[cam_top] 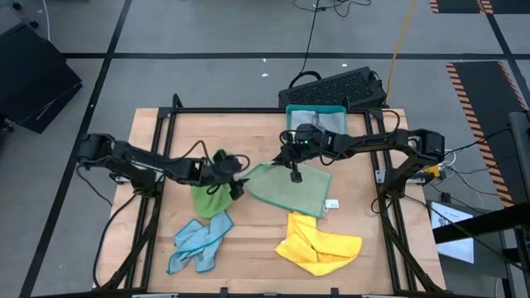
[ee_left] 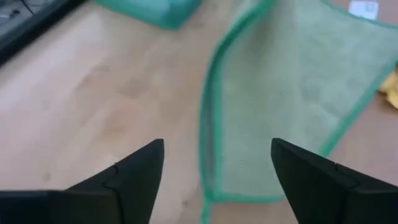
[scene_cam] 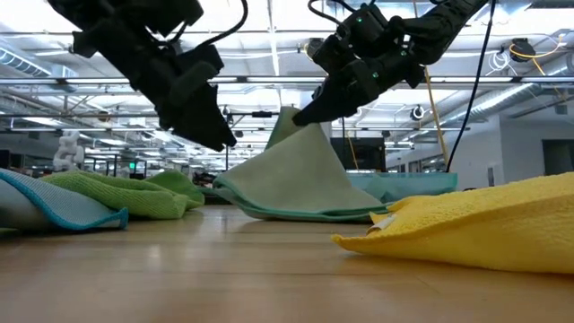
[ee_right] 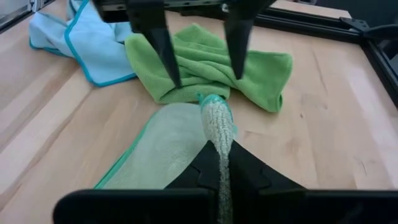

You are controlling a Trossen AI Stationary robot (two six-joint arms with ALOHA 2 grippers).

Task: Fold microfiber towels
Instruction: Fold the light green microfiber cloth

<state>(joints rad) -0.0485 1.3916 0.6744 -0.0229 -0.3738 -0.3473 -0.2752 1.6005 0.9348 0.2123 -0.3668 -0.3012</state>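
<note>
High view, wooden table [cam_top: 257, 248] filling the middle, dark frame round it. Two arms reaching in, left from nine o'clock, right from three o'clock, tips nearly meeting at centre.

Pale green towel [cam_top: 290, 186] at table centre, largest cloth, mostly flat, white tag near its four o'clock corner. One part pinched and lifted into a peak by right gripper [cam_top: 295, 174], fingers closed on that fold; in the low view, cloth [scene_cam: 291, 179] rising tent-like to the tip [scene_cam: 300, 117]. In the right wrist view, bunched edge [ee_right: 216, 121] clamped between the dark fingers.

Yellow towel [cam_top: 319, 246] at five o'clock, crumpled, well apart from both grippers. Bright green towel [cam_top: 213, 194] at nine o'clock of the pale one, bunched, just beside it, partly under the left arm. Light blue towel [cam_top: 199, 242] at seven o'clock, crumpled, near the bright green one.

Teal tray [cam_top: 315, 117] at twelve o'clock edge, grey cloth inside. Black bag or case beyond it, off the table.

Left gripper [cam_top: 238, 180] at the pale towel's nine o'clock edge, fingers spread wide, holding nothing; in the left wrist view, both fingers [ee_left: 134, 174] apart above the green-hemmed edge [ee_left: 208, 143]; touching or not, cannot tell.
</note>
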